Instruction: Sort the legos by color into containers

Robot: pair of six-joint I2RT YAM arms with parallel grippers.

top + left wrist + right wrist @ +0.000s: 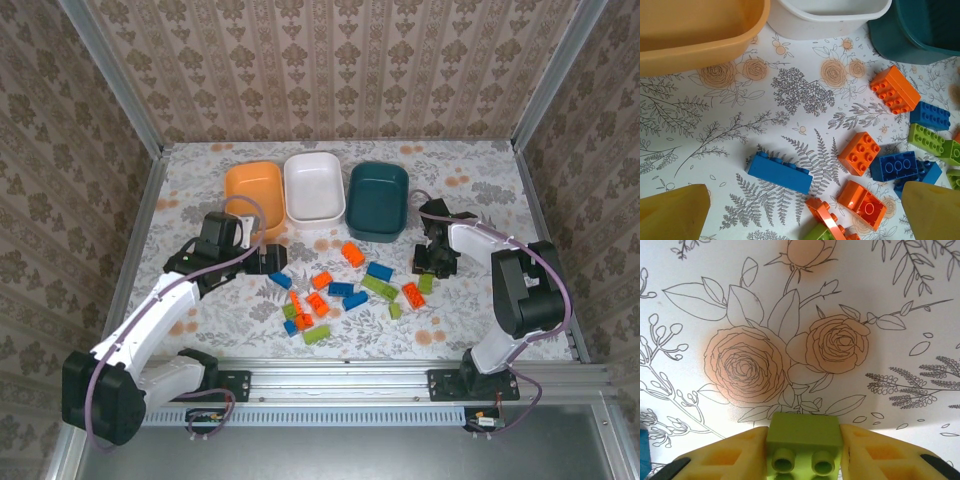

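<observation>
My right gripper [805, 447] is shut on a lime green lego [804, 432], held studs toward the camera between both yellow fingers [730, 455], just above the flowered table. From above, the right gripper [428, 268] sits below the dark teal container [352, 205]. My left gripper [805, 210] is open over the left side of the pile. A blue lego [780, 172] lies on the table below and ahead of its fingertips, untouched. Orange, blue and green legos [340, 290] are scattered mid-table. The orange container [232, 190] and the white container [290, 190] stand at the back.
The three containers stand in a row, close together, behind the pile. A metal rail [330, 378] runs along the near edge. Patterned walls enclose the table on three sides.
</observation>
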